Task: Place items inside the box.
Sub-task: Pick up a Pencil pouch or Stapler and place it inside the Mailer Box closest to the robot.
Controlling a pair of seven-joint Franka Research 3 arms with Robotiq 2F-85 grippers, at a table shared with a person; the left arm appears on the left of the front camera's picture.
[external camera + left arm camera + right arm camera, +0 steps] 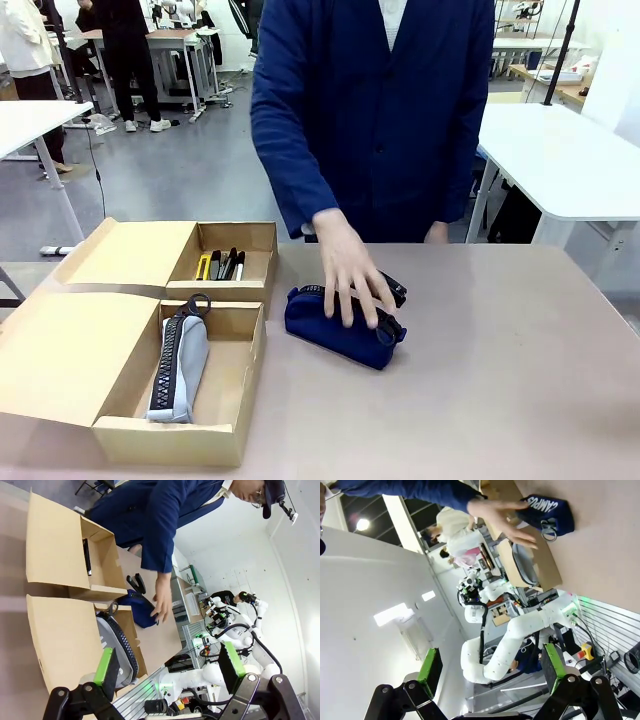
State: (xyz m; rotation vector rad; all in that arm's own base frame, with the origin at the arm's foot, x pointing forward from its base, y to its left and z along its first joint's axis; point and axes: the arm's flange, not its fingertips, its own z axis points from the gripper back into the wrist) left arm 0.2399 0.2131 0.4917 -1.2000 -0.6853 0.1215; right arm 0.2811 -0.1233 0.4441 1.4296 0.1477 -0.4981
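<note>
Navy case (340, 335) on the table beside the box (170, 445), under a person's hand (350, 275).
Front: hand's fingers spread, hiding most of a stapler (397, 291); grey case (180, 365) in the box. Left wrist: my left claw (169, 662) wide, empty. Right wrist: my right claw (491, 664) wide, empty.

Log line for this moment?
left gripper open | right gripper open | person's hand on navy case | grey case in near box

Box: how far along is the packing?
Done: grey pencil case lies in the box, near compartment; yellow knife and pens in the far one. In hand: the person's hand rests on the navy pencil case on the table. Left: that case and the black stapler behind it.
</note>
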